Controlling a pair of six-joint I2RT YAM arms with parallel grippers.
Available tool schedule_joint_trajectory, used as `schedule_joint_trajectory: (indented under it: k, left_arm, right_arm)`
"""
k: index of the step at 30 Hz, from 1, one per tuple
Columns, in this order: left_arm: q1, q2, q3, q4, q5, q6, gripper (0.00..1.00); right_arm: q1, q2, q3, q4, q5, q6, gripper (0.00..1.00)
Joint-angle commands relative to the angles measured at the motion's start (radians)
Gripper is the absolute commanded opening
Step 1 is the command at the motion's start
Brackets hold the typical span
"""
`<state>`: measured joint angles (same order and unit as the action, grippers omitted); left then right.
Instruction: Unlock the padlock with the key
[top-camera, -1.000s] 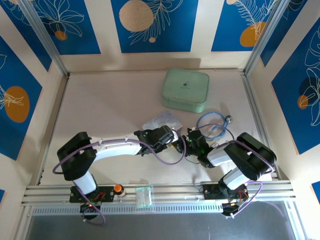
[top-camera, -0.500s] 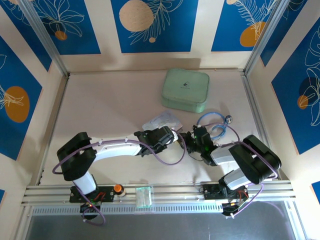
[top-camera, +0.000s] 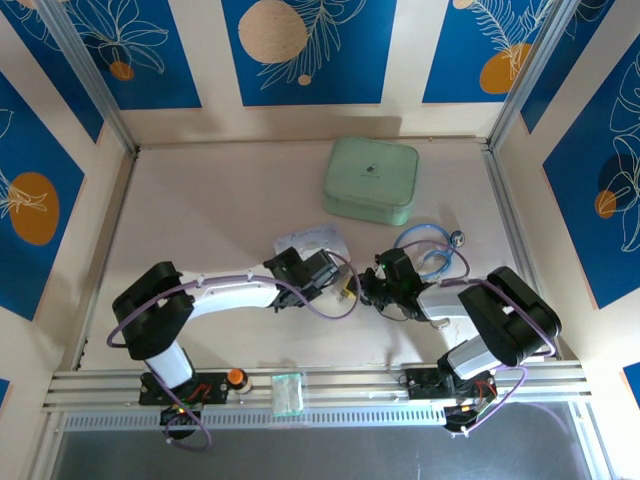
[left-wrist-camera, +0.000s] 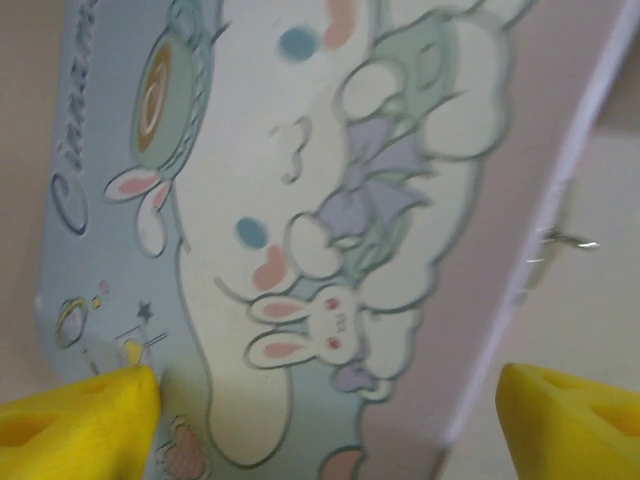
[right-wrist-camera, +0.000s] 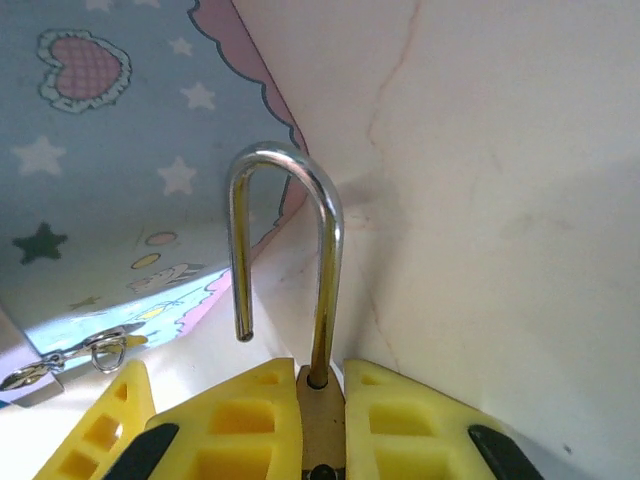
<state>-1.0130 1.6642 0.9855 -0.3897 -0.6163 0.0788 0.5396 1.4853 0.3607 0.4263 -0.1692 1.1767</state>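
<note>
Right hand (right-wrist-camera: 322, 402) clamped on padlock (right-wrist-camera: 321, 418), brass body mostly hidden; left hand (left-wrist-camera: 320, 400) wide open above blurred tin (left-wrist-camera: 300, 200)

Seen from above, the lidded case (top-camera: 371, 180) sits toward twelve o'clock on the table (top-camera: 200, 230), near the back wall. The cartoon tin (top-camera: 308, 240) lies at seven o'clock of it, around mid-table. The cable loop (top-camera: 428, 252) lies at three o'clock of the tin — five o'clock of the case. The left gripper (top-camera: 340, 285) hangs at the tin's seven o'clock edge. The right gripper (top-camera: 368, 290) is just beside it at three o'clock, the padlock (right-wrist-camera: 321, 415) between its fingers — in the right wrist view the tin lies behind it at ten o'clock.
</note>
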Motion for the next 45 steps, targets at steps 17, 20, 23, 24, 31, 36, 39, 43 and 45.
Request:
schedule_joint_trajectory:
  k: [17,20,23,24,31,36,39,43,45]
  left_arm:
    - [0.033,-0.117,0.001,0.011,-0.063,-0.202,0.99]
    - [0.034,-0.150,-0.010,0.023,-0.028,-0.222,1.00]
    - [0.035,-0.184,-0.027,0.036,0.000,-0.236,0.99]
    - [0.037,-0.196,-0.031,0.037,0.005,-0.241,0.99]
    - [0.087,-0.329,-0.103,0.080,0.082,-0.323,0.99]
    - [0.146,-0.472,-0.191,0.156,0.072,-0.390,0.99]
    - [0.197,-0.546,-0.223,0.149,0.071,-0.411,0.99]
    - [0.270,-0.614,-0.247,0.111,-0.035,-0.412,0.99]
    - [0.300,-0.638,-0.263,0.115,-0.096,-0.400,0.99]
  right_arm:
    - [0.000,0.036,0.222,-0.882,-0.168,-0.438,0.04]
    - [0.011,0.029,0.249,-0.955,-0.139,-0.474,0.05]
    - [0.010,0.042,0.266,-0.988,-0.130,-0.499,0.09]
    - [0.009,0.043,0.269,-0.999,-0.125,-0.504,0.11]
    - [0.008,-0.015,0.291,-1.056,-0.057,-0.522,0.35]
    - [0.015,-0.057,0.350,-1.114,0.016,-0.526,0.61]
    - [0.017,-0.108,0.400,-1.162,0.119,-0.544,0.69]
    - [0.020,-0.197,0.463,-1.188,0.308,-0.599,0.74]
    - [0.022,-0.235,0.481,-1.166,0.427,-0.645,0.84]
